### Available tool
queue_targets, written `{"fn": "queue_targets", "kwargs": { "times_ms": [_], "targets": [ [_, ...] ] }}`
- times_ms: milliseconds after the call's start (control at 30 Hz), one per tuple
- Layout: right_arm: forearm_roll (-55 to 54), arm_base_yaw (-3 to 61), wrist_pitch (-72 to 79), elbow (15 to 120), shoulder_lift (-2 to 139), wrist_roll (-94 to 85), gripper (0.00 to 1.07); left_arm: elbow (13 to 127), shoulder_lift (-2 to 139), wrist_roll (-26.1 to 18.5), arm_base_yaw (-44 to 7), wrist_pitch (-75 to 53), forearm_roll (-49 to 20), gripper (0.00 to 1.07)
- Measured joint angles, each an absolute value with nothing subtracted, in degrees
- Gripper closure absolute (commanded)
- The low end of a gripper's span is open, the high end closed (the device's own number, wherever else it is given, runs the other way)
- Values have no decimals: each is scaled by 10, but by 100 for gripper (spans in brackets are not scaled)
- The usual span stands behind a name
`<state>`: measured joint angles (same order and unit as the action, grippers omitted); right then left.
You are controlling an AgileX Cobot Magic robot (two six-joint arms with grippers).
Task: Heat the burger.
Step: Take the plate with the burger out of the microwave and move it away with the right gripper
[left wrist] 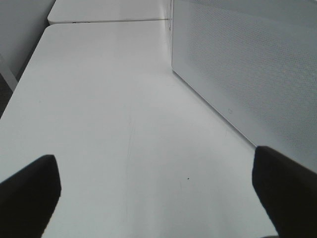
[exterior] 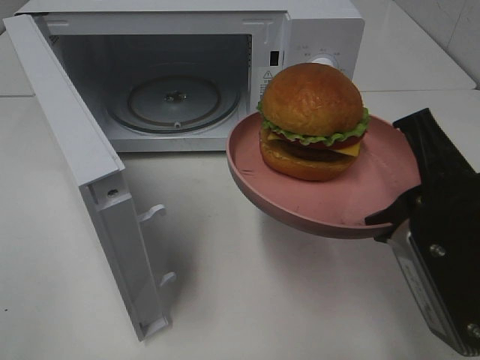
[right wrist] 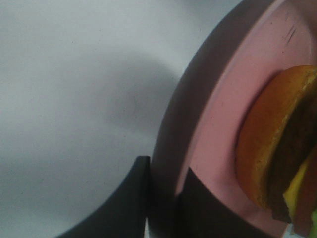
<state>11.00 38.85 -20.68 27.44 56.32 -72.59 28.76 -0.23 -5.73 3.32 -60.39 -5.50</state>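
The burger (exterior: 313,120), with a golden-brown bun, green lettuce, yellow cheese and a dark patty, stands upright on a round pink plate (exterior: 375,187). My right gripper (exterior: 394,214) is shut on the plate's near right rim and holds it in the air in front of the open microwave (exterior: 315,30). In the right wrist view the gripper (right wrist: 163,198) clamps the plate rim (right wrist: 208,124), with the burger (right wrist: 267,148) beside it. My left gripper (left wrist: 156,193) is open and empty over the white table. It is out of the exterior view.
The microwave door (exterior: 82,165) is swung wide open toward the front left. The glass turntable (exterior: 174,97) lies bare inside the cavity. In the left wrist view the door's meshed panel (left wrist: 247,74) stands close beside the left gripper.
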Motion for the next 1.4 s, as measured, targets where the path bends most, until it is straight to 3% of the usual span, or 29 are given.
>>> {"fn": "queue_targets", "kwargs": {
  "times_ms": [600, 1400],
  "targets": [
    [166, 388, -377, 260, 403, -632, 107, 288, -2, -57, 33, -604, -55, 6],
    [337, 388, -481, 260, 403, -321, 107, 288, -2, -57, 33, -604, -55, 6]
  ]
}}
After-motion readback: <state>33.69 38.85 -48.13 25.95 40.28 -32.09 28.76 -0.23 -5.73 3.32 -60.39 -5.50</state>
